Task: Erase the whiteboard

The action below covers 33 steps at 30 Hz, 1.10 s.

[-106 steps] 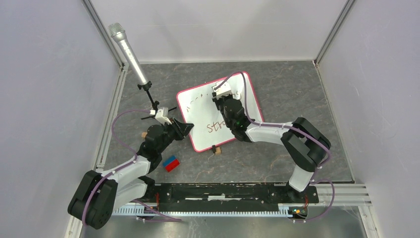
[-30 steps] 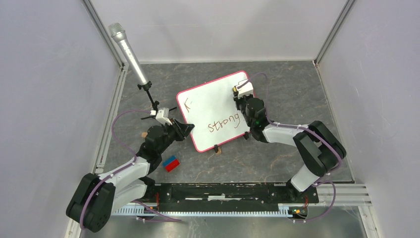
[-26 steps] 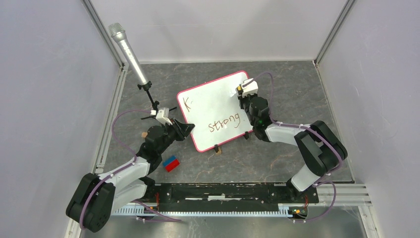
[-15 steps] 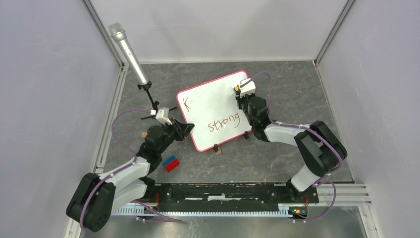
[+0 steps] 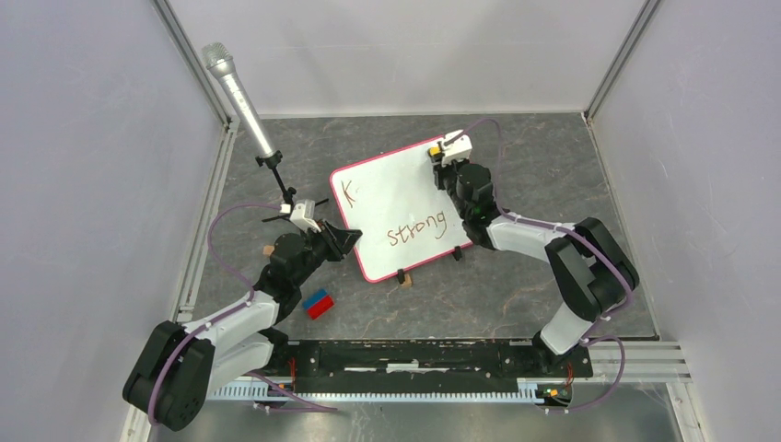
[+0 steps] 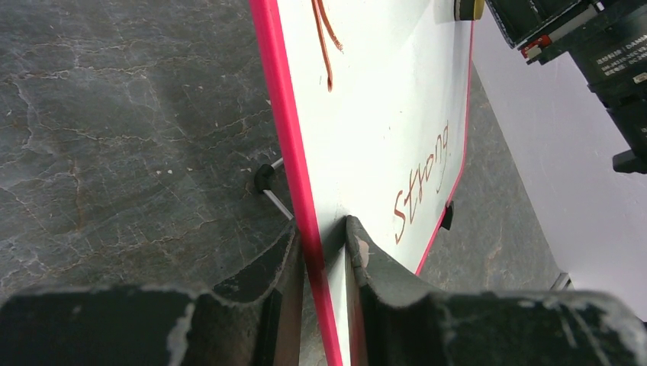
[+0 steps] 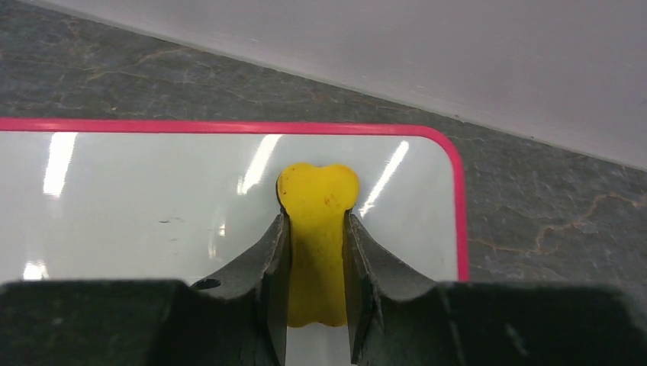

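Left fingers (image 6: 263,278) pinch whiteboard (image 6: 381,114), right fingers (image 7: 255,263) eraser (image 7: 317,229).

My left arm (image 5: 237,317) and right arm (image 5: 521,235): white shells, black joints and bases. A purple cable (image 5: 212,240) runs along each. My fingers (image 6: 385,278): black, moulded, edges scuffed pale grey.

1. The right gripper (image 7: 316,221), clamped on the yellow eraser (image 7: 318,187), now sits at the whiteboard's (image 5: 396,198) far right corner; 3.5 s ago it was over the board's middle.
2. The faint marks along the whiteboard's far edge are gone, leaving 1 letter, "K" (image 5: 347,191).
3. The word "Strong" (image 5: 417,230) now shows whole, no longer half covered by the right arm.
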{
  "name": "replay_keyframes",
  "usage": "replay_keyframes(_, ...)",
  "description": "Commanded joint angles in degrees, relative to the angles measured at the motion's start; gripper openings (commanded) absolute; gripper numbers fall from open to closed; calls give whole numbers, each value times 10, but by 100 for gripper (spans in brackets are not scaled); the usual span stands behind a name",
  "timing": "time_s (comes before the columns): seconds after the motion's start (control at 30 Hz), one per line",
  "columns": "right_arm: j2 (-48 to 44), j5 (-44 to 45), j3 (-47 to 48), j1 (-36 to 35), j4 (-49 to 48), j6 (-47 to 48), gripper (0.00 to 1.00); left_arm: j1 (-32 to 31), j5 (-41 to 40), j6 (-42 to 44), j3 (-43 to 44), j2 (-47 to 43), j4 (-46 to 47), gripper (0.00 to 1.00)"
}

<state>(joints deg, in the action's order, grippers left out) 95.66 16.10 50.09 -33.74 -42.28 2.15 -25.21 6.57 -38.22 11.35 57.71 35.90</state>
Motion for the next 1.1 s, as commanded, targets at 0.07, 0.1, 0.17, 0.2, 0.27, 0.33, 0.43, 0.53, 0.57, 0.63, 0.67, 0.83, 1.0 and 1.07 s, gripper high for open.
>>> replay_keyframes(0.07, -19, 20, -53, 63, 3, -35, 7, 0, -23, 43, 4, 1, -10, 2)
replay_keyframes(0.1, -23, 21, -62, 67, 2, -38, 7, 1, -23, 43, 4, 0, -10, 2)
replay_keyframes(0.17, -28, 20, -71, 67, 7, -37, 7, 0, -24, 43, 3, -1, -9, 2)
replay_keyframes(0.2, -31, 12, -75, 67, 7, -37, 7, 0, -24, 42, 2, -2, -9, 2)
replay_keyframes(0.27, -36, 0, -82, 62, 3, -38, 7, 0, -24, 42, 1, -3, -8, 2)
replay_keyframes(0.33, -38, -4, -84, 48, 0, -36, 7, -1, -24, 42, 0, -3, -6, 2)
replay_keyframes(0.43, -40, -5, -83, 12, -5, -26, 7, 0, -25, 42, 0, -3, -6, 2)
replay_keyframes(0.53, -38, -4, -82, -48, -18, -10, 7, -2, -24, 42, 1, -1, -5, 2)
replay_keyframes(0.57, -33, 4, -74, -72, -19, 7, 7, -1, -24, 42, 2, 1, -5, 2)
replay_keyframes(0.63, -18, 20, -46, -127, -11, 31, 7, -2, -23, 42, 2, 2, -4, 2)
replay_keyframes(0.67, -10, 22, -33, -146, -7, 37, 7, -2, -22, 43, 2, 2, -3, 2)
replay_keyframes(0.83, 43, 24, 33, -221, 5, 47, 7, -4, -24, 44, 0, -6, -4, 2)
replay_keyframes(1.0, 90, 53, 101, -262, 32, 79, 7, -6, -27, 46, 0, -12, -8, 2)
replay_keyframes(1.07, 97, 62, 114, -263, 34, 78, 7, -9, -31, 47, 0, -16, -12, 2)
